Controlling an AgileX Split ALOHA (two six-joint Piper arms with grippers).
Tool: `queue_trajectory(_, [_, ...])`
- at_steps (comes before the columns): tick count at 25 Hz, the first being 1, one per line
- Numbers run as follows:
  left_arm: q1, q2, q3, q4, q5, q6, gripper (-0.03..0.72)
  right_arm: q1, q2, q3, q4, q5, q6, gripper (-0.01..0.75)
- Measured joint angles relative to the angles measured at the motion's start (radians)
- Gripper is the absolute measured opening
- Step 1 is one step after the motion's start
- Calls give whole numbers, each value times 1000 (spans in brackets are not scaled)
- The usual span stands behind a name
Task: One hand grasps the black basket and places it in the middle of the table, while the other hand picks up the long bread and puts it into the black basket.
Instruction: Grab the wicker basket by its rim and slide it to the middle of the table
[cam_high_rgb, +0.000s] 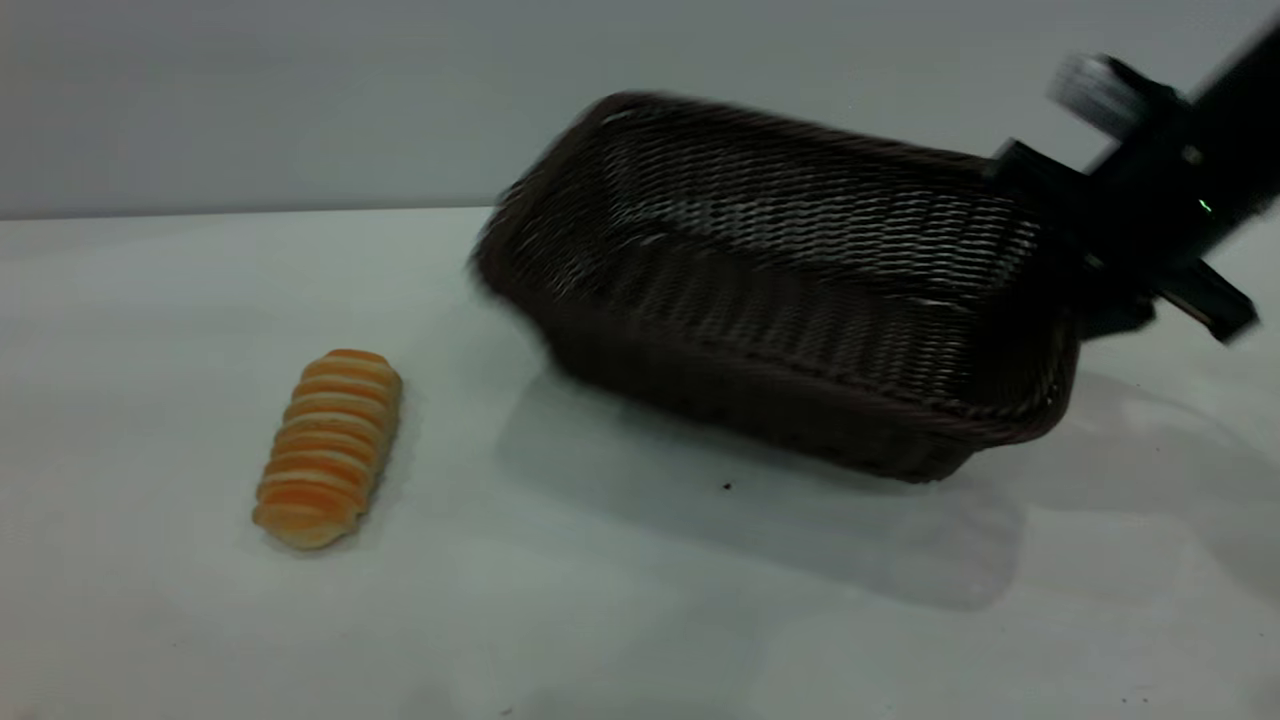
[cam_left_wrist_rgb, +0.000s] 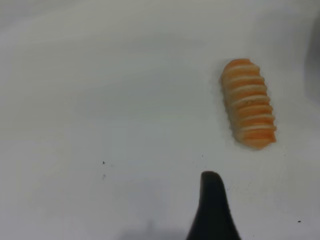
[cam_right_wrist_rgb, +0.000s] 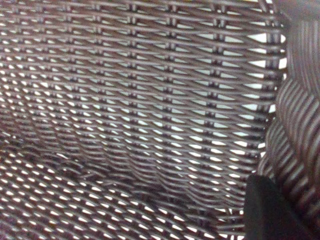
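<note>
The black basket (cam_high_rgb: 790, 290) hangs tilted at the right of the table (cam_high_rgb: 620, 600), with its opening turned toward the camera and its shadow beneath it. My right gripper (cam_high_rgb: 1065, 270) is shut on the rim of the basket's right end. In the right wrist view, one finger (cam_right_wrist_rgb: 270, 210) lies against the weave (cam_right_wrist_rgb: 150, 100) beside the braided rim (cam_right_wrist_rgb: 297, 125). The long bread (cam_high_rgb: 328, 447) lies on the table at the left, apart from the basket. In the left wrist view, my left gripper (cam_left_wrist_rgb: 247, 222) is open and empty above the table, short of the bread (cam_left_wrist_rgb: 249, 102). One finger (cam_left_wrist_rgb: 212, 210) shows.
The tabletop is plain pale grey with a few tiny dark specks (cam_high_rgb: 727, 486). A grey wall stands behind the table. Bare table lies between the bread and the basket. The left arm is out of the exterior view.
</note>
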Motion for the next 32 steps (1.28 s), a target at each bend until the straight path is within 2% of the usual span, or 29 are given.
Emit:
queue_trajectory(4, [0,0,0,0,0,0,579,72,111,-223,-158,187,12,92])
queue_trajectory(7, [0,0,0,0,0,0,579,113,193,-343,-219,246,39,92])
queue_trajectory(11, [0,0,0,0,0,0,579,125,263,-441,-245,236,97,92])
queue_trajectory(17, [0,70,1,-41,-13,2,579,124,271,-457,-296,199,105,108])
queue_trajectory(19, [0,131,1,-81,-40,16,579,124,271,-457,-304,202,103,154])
queue_trajectory(25, [0,363,1,-212,-165,115,579,122,259,-457,-370,275,88,436])
queue_trajectory(27, [0,451,1,-241,-228,146,579,122,220,-457,-420,298,86,500])
queue_trajectory(29, [-4,552,1,-262,-286,169,579,122,155,-457,-470,321,85,535])
queue_trajectory(32, [-31,686,1,-270,-359,183,579,122,19,-457,-506,363,73,545])
